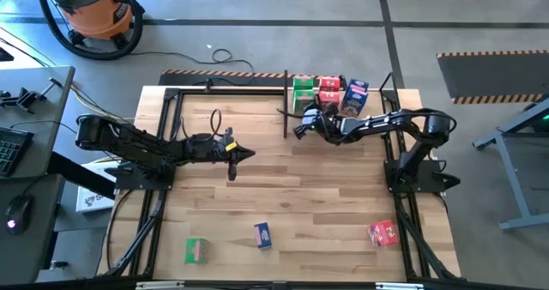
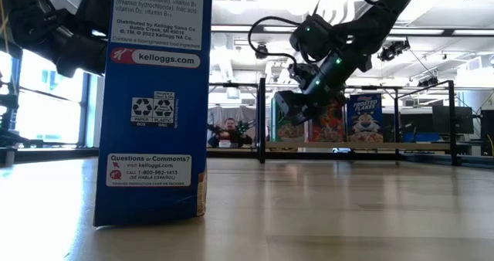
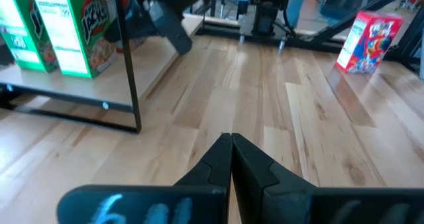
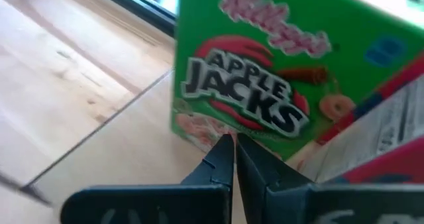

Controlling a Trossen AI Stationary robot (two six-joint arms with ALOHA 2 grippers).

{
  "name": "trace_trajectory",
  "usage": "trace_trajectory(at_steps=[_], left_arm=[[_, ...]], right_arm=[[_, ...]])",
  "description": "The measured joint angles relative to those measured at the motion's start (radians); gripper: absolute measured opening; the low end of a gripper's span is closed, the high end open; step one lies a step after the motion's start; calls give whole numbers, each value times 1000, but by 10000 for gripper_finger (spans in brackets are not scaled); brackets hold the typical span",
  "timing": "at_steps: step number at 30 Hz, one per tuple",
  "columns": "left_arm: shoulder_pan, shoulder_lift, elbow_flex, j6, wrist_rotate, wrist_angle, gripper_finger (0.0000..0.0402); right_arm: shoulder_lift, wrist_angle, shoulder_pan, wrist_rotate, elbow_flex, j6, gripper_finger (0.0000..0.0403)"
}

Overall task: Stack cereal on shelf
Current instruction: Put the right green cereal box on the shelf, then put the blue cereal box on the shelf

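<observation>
On the wooden tabletop (image 1: 292, 187), seen from above, the left arm reaches in from nine o'clock, and the left gripper (image 1: 244, 155) hangs over bare wood a little left of centre. Its jaws are pressed together with nothing between them, as the left wrist view shows (image 3: 230, 141).

Toward six o'clock, three cereal boxes lie loose along the near edge: a green box (image 1: 196, 250) at about seven o'clock, a blue box (image 1: 262, 235) near six, and a red box (image 1: 383, 232) at about five. In the low view the blue box (image 2: 152, 99) stands upright close to the camera.

At twelve o'clock sits the shelf (image 1: 286, 101), its black upright post rising beside a row of boxes: a green one (image 1: 303, 87), a red one (image 1: 329, 88) and a blue one (image 1: 356, 94), standing side by side.

The right arm comes in from three o'clock, and the right gripper (image 1: 302, 127) hovers just in front of the green box on the shelf. Its jaws are closed tight and empty, their tips near the lower front of the Apple Jacks box (image 4: 265, 98); contact cannot be told.
</observation>
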Motion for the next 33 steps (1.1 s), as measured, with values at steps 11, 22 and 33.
trace_trajectory(at_steps=[11, 22, 33], left_arm=[[39, 0, 28, -91, -20, -73, 0], [44, 0, 99, -75, 140, -155, 0], [-19, 0, 205, -25, 300, -303, 0]], right_arm=[[-18, 8, 53, -59, 0, -16, 0], [-18, 115, 117, -13, -55, -101, 0], [-18, 727, 229, -147, -314, -128, 0]])
